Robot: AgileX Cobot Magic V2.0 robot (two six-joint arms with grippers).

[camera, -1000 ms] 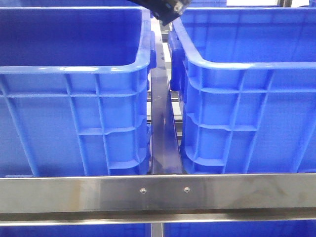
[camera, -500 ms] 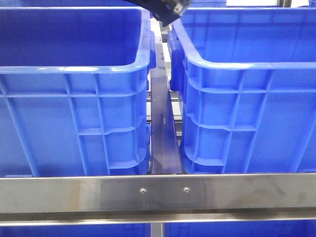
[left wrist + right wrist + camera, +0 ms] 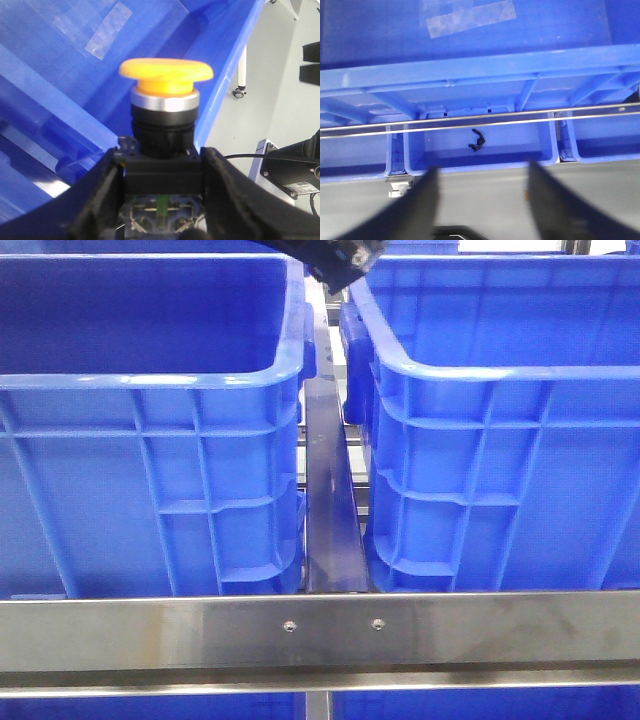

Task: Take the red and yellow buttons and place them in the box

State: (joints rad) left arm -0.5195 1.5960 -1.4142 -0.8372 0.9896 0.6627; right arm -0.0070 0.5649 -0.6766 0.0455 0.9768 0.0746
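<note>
The yellow button (image 3: 166,75) is gripped at its black base by the left gripper (image 3: 162,172), stem upright along the fingers, cap outermost, above a blue box (image 3: 75,100). The right gripper (image 3: 482,192) is spread and empty over small blue bins (image 3: 480,142). Two blue crates (image 3: 150,440) are separated by a steel rail (image 3: 330,520) behind a steel crossbar (image 3: 320,630).

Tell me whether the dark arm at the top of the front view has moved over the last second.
Yes, slightly. Against the left crate's rim, the dark arm piece has come down from the top edge; more of it shows below the frame's top.
</note>
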